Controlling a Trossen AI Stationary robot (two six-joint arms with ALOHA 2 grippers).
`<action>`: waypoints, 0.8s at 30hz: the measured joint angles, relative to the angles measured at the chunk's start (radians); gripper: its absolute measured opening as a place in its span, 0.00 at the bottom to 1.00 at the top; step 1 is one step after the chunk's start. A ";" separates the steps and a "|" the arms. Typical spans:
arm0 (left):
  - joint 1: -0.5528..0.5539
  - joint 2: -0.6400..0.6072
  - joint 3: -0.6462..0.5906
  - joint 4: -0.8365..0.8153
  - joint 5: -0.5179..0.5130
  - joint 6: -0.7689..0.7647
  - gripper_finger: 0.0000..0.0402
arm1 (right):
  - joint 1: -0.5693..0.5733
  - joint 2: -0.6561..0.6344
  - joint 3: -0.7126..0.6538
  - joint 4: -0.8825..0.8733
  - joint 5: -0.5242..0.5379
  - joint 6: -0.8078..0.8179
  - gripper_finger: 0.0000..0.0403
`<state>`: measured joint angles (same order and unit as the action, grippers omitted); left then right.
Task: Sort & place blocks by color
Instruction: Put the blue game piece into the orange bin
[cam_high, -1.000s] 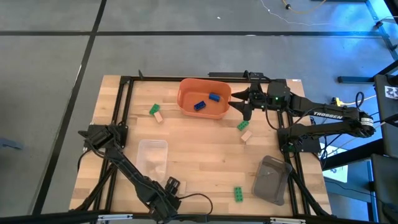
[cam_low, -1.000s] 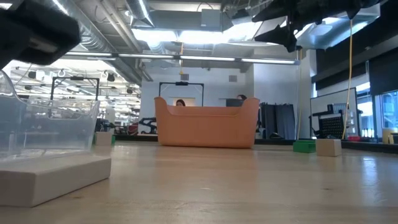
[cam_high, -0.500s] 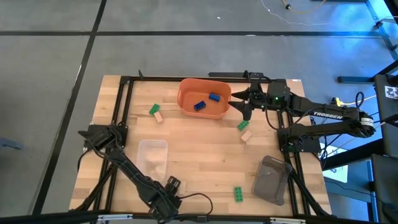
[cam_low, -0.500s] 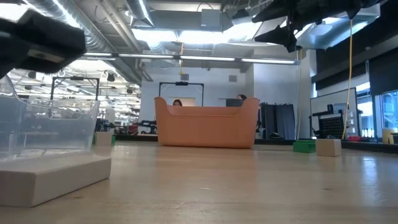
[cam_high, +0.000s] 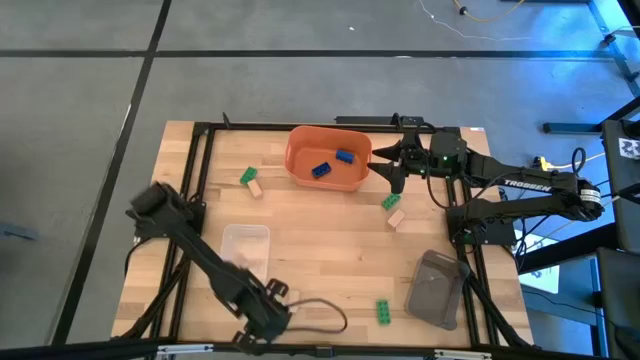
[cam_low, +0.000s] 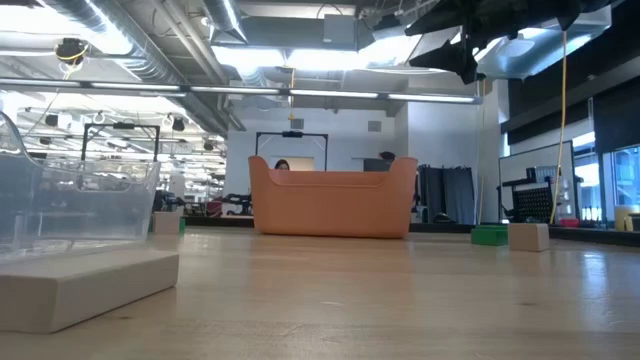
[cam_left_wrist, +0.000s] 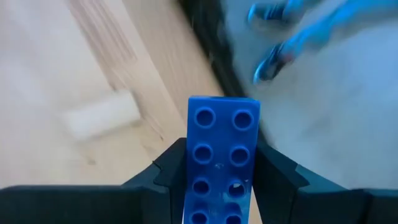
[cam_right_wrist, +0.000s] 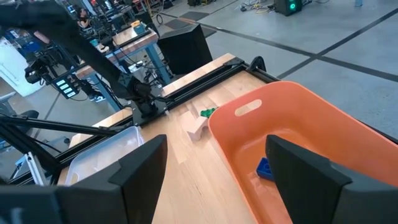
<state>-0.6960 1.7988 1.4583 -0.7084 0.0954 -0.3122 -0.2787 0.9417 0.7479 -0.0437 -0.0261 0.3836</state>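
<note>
In the high view the orange bin (cam_high: 327, 157) sits at upper centre of the wooden table (cam_high: 320, 260) with two blue blocks (cam_high: 332, 163) inside it. The right gripper (cam_high: 385, 165) hangs just right of the bin, its fingers spread and holding nothing. A green block (cam_high: 247, 176) and a tan block (cam_high: 256, 188) lie together left of the bin; another green block (cam_high: 389, 201) and tan block (cam_high: 397, 217) lie below the right gripper. A third green block (cam_high: 382, 312) rests near the bottom edge, between the clear tray (cam_high: 246, 256) at lower left and the grey tray (cam_high: 437, 289) at lower right. The left gripper (cam_high: 262, 325) is at the bottom of the frame, below the clear tray. In the low view the bin stands at centre, the clear tray at left with a tan block (cam_low: 80, 285) lying in front of it, and a green and a tan block at far right. In the left wrist view the left gripper's fingers (cam_left_wrist: 171, 174) clamp a blue block (cam_left_wrist: 221, 155) between them, over the table edge, with a tan block at the left of the frame. In the right wrist view the right gripper's fingers (cam_right_wrist: 140, 168) stand apart over the bin, a blue block visible inside.
</note>
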 joint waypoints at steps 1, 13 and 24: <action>0.015 -0.048 0.009 -0.006 -0.013 0.002 0.32 | 0.000 0.000 0.000 -0.001 0.000 0.000 0.68; 0.314 -0.669 -0.060 -0.069 -0.623 0.088 0.32 | 0.000 0.000 0.000 -0.001 -0.009 0.033 0.68; 0.796 -1.132 -0.673 0.556 -0.249 0.165 0.32 | 0.001 0.003 0.000 0.095 -0.020 0.157 0.68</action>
<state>0.1003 0.6673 0.7851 -0.1519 -0.1536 -0.1467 -0.2779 0.9451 0.7479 0.0515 -0.0460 0.5404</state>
